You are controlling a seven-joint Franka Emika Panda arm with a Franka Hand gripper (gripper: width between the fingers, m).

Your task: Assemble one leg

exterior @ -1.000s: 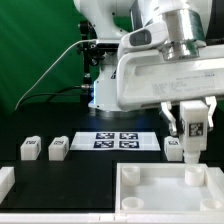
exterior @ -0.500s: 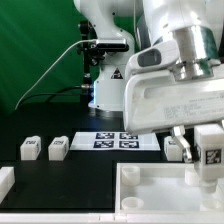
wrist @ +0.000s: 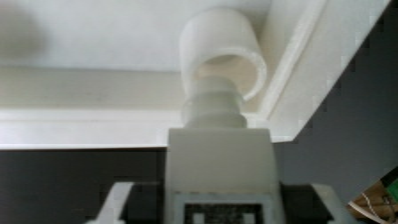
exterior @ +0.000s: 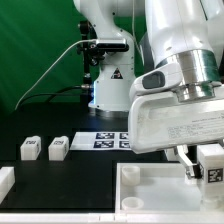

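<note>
Currently, in the exterior view, the arm (exterior: 175, 90) fills the exterior view's right half, and its gripper (exterior: 205, 165) is clenched on the leg (exterior: 212, 170), a small white block whose black-and-white tag faces the camera. The held leg hangs low over the near corner, on the exterior view's right, of the square tray-like piece (exterior: 150, 171), a large white part with a raised rim lying at the front of the dark table (exterior: 85, 175). Whether the leg touches that piece cannot be told from this view. The first loose leg (exterior: 30, 148) and the second loose leg (exterior: 57, 148) stand side by side on the table toward the exterior view's left, well apart from the gripper. The marker board (exterior: 108, 140) lies flat behind the tray-like piece, partly hidden by the arm. A small white part (exterior: 4, 181) shows at the edge on the exterior view's left. In the wrist view, the gripper (wrist: 222, 200) grasps the leg (wrist: 222, 150) between its pale fingers (wrist: 125, 205), with the tag close to the camera. The leg's rounded peg end points away from the camera, into an inner corner of the square tray-like piece (wrist: 89, 105), close to its raised rim; contact there cannot be confirmed.
</note>
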